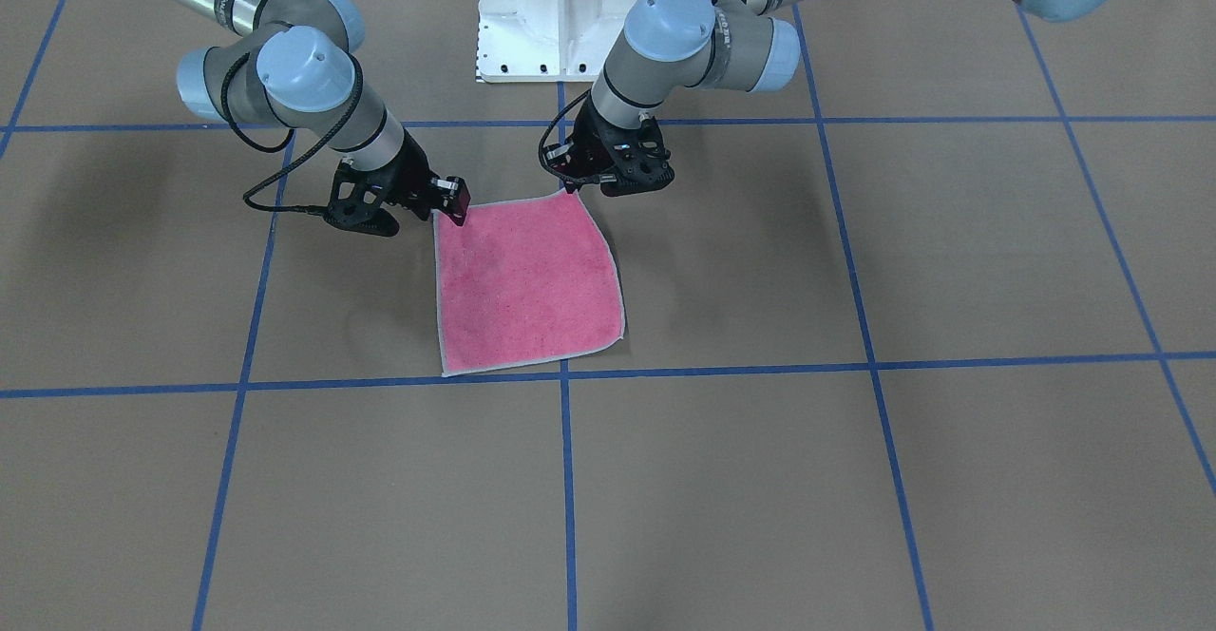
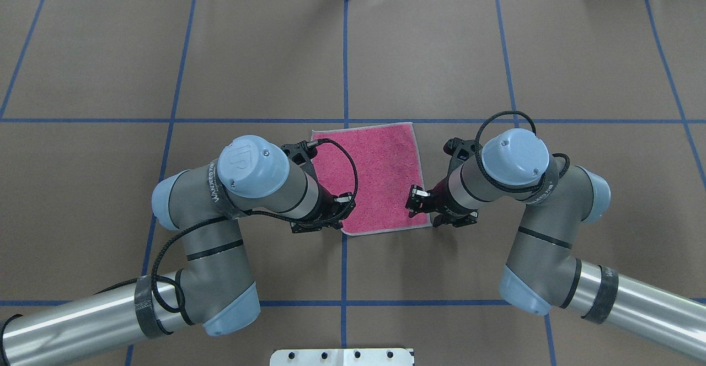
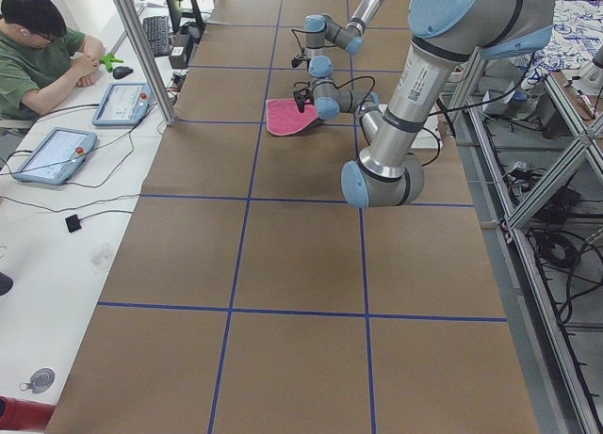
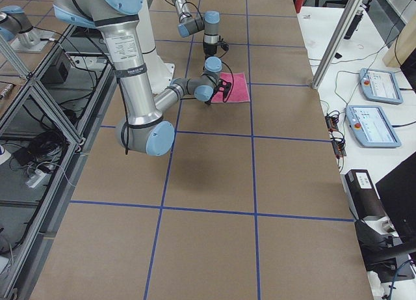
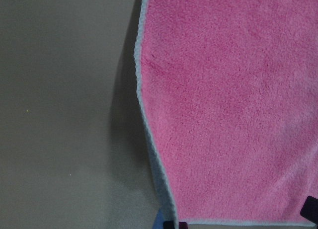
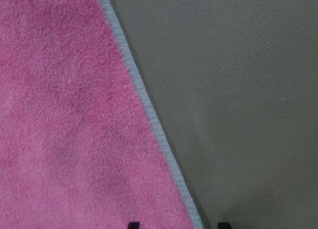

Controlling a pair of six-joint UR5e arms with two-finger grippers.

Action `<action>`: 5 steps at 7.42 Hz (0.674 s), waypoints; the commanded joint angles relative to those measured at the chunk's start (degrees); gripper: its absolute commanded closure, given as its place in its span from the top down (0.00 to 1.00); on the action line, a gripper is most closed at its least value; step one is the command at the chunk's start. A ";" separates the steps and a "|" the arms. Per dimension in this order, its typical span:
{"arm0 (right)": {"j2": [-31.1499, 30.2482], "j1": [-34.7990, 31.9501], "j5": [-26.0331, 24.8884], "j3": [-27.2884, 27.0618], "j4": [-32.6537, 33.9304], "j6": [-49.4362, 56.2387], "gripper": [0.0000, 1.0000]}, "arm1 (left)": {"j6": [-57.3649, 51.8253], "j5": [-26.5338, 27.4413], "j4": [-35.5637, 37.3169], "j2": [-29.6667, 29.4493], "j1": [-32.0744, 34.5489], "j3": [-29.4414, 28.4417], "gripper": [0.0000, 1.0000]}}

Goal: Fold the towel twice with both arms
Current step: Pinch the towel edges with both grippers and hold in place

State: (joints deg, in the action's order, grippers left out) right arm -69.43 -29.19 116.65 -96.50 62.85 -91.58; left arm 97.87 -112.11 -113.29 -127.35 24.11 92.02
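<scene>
Towel [image 1: 527, 289] spread pink side up, a gripper at each of its two corners nearest the robot.
The left gripper [image 2: 342, 211] and right gripper [image 1: 451, 205] sit over opposite ends of that edge, the cloth stretching away ahead of both (on the brown table [image 1: 855, 479]). Both are released: the left fingertips [image 5: 311, 210] stand wide apart across the corner, and the grey border runs between the parted right fingertips [image 6: 223, 225].

The towel [image 1: 527, 279] is pink terry cloth, matt and rough-piled, with a smoother stitched grey border; the table [image 1: 855, 479] carries a matt brown paper-like cover lined with blue tape [image 2: 110, 120]; the left arm [image 2: 251, 165] and right arm [image 2: 513, 156] show glossy silver metal tubes, matt grey joints and smooth blue caps.
</scene>
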 commanded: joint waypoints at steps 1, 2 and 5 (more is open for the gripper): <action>0.00 0.01 -0.02 0.08 -0.01 0.00 0.61 | 0.04 -0.03 0.00 0.00 0.06 0.00 0.00; 0.00 0.01 0.07 0.08 -0.01 0.00 0.61 | 0.04 -0.03 0.00 0.00 0.06 0.00 0.00; 0.00 0.10 0.07 0.08 -0.01 0.00 0.41 | 0.04 -0.03 0.00 0.00 0.06 0.00 0.00</action>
State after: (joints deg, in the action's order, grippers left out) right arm -69.38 -29.13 116.72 -96.42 62.86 -91.58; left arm 97.91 -112.15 -113.29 -127.35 24.15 92.02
